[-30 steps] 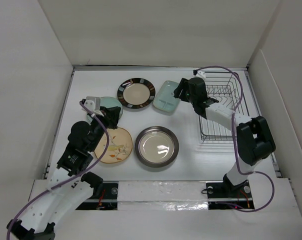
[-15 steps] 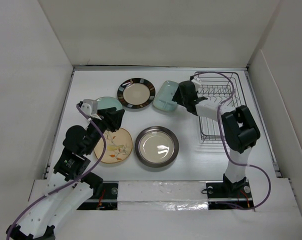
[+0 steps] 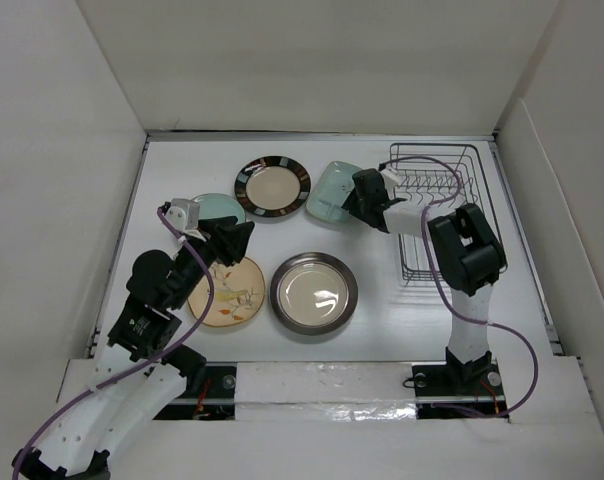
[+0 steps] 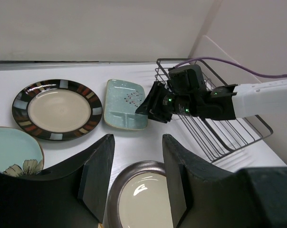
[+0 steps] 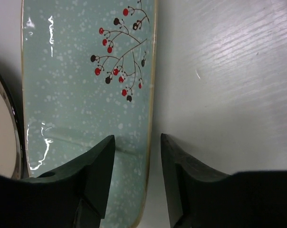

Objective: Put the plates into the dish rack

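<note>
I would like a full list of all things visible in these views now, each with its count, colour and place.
brown-rimmed plate: 1, cream centre, far middle
squarish plate: 1, mint green, left of rack
round teal plate: 1, pale teal, left, partly hidden
tan plate: 1, leaf drawing, near left
silver plate: 1, shiny, near middle
dish rack: 1, dark wire, right, no plates inside
table: 1, white
cables: 2, purple, along arms
left gripper: 1, black, open, holding nothing
right gripper: 1, black, open, astride squarish plate's edge
</note>
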